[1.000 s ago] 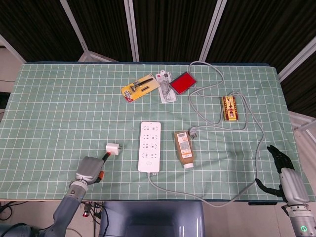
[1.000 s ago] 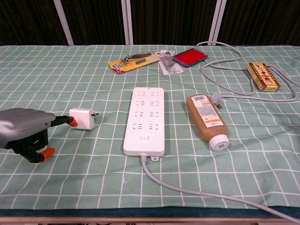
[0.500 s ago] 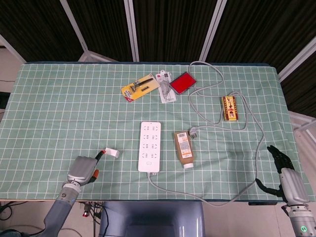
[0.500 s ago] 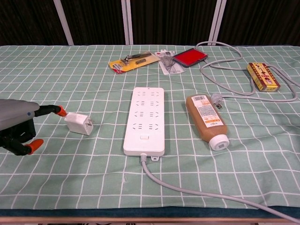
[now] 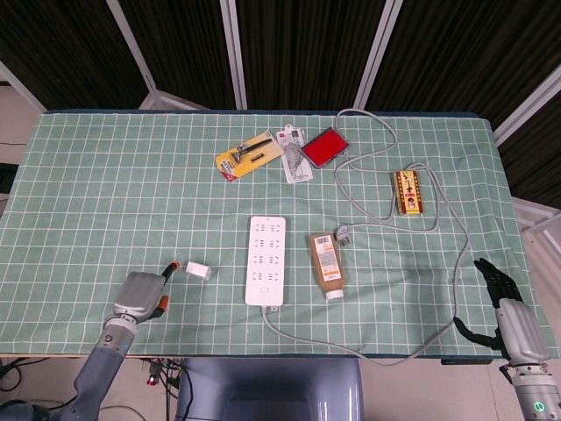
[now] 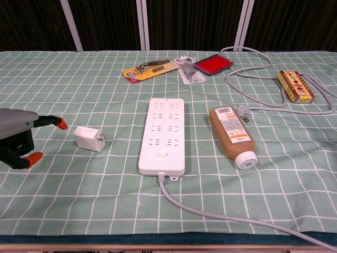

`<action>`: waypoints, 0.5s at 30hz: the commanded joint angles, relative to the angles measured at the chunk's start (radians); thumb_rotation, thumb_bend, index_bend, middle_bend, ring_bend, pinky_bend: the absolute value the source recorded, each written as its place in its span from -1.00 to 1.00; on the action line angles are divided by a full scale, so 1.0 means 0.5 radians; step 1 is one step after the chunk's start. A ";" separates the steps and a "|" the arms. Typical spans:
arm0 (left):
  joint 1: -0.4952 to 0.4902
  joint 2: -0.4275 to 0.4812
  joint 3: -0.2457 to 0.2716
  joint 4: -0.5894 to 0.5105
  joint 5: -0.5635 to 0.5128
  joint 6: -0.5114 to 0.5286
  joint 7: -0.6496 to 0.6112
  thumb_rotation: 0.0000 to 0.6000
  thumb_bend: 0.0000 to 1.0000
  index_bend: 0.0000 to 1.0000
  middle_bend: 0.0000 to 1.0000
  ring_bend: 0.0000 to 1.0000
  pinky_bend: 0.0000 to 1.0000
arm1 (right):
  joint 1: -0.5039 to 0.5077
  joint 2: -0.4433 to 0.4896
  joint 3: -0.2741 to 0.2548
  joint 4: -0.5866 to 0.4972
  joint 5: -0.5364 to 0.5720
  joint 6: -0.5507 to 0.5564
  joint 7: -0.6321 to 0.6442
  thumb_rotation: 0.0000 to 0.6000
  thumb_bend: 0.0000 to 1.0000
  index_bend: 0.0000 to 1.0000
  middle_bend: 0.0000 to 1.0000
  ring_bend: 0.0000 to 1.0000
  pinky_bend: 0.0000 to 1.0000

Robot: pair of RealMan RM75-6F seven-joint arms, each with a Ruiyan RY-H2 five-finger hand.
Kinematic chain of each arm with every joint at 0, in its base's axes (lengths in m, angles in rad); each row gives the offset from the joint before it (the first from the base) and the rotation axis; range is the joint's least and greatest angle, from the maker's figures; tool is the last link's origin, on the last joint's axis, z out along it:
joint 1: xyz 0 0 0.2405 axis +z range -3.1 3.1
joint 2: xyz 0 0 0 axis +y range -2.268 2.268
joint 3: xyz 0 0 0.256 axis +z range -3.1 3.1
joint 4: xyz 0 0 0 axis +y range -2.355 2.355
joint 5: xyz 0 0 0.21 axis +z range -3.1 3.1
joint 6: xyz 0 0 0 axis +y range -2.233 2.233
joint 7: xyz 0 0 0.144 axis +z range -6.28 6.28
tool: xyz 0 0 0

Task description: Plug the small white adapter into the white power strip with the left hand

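Note:
The small white adapter (image 5: 198, 270) (image 6: 88, 138) lies on the green checked cloth, left of the white power strip (image 5: 266, 272) (image 6: 163, 135). My left hand (image 5: 140, 296) (image 6: 18, 136) is a short way left of the adapter, apart from it. Its orange-tipped fingers (image 6: 61, 123) are spread and hold nothing. The strip lies lengthwise toward me, sockets up, its grey cable (image 6: 210, 213) leaving its near end. My right hand (image 5: 508, 309) hangs off the table's right edge in the head view, fingers loosely apart and holding nothing.
A brown bottle (image 5: 328, 265) (image 6: 231, 135) lies right of the strip beside a loose plug (image 6: 244, 113). At the back sit a packaged tool (image 6: 147, 68), a small packet (image 6: 190, 72), a red case (image 6: 214, 64) and a yellow box (image 6: 296, 86). The grey cable loops across the right side.
My left hand drew back from the adapter to the left. The adapter, lying against a fingertip a second ago, now lies apart from it.

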 commanded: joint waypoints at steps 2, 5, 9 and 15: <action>-0.024 -0.042 -0.013 0.032 -0.027 -0.019 0.017 1.00 -0.04 -0.72 0.80 0.64 0.74 | 0.001 0.001 0.001 -0.001 0.001 -0.002 0.002 1.00 -0.33 -1.00 -1.00 -1.00 -1.00; -0.043 -0.084 -0.022 0.042 -0.051 -0.031 0.031 1.00 -0.04 -0.72 0.80 0.64 0.74 | 0.000 0.001 0.001 -0.001 0.002 -0.002 0.004 1.00 -0.32 -1.00 -1.00 -1.00 -1.00; -0.057 -0.109 -0.020 0.026 -0.047 -0.024 0.051 1.00 -0.04 -0.71 0.80 0.64 0.74 | 0.001 0.002 0.001 -0.001 0.004 -0.004 0.004 1.00 -0.32 -1.00 -1.00 -1.00 -1.00; -0.078 -0.114 -0.031 -0.062 -0.020 0.006 0.072 1.00 -0.04 -0.71 0.80 0.64 0.74 | 0.000 0.001 0.001 -0.001 0.001 -0.002 0.002 1.00 -0.32 -1.00 -1.00 -1.00 -1.00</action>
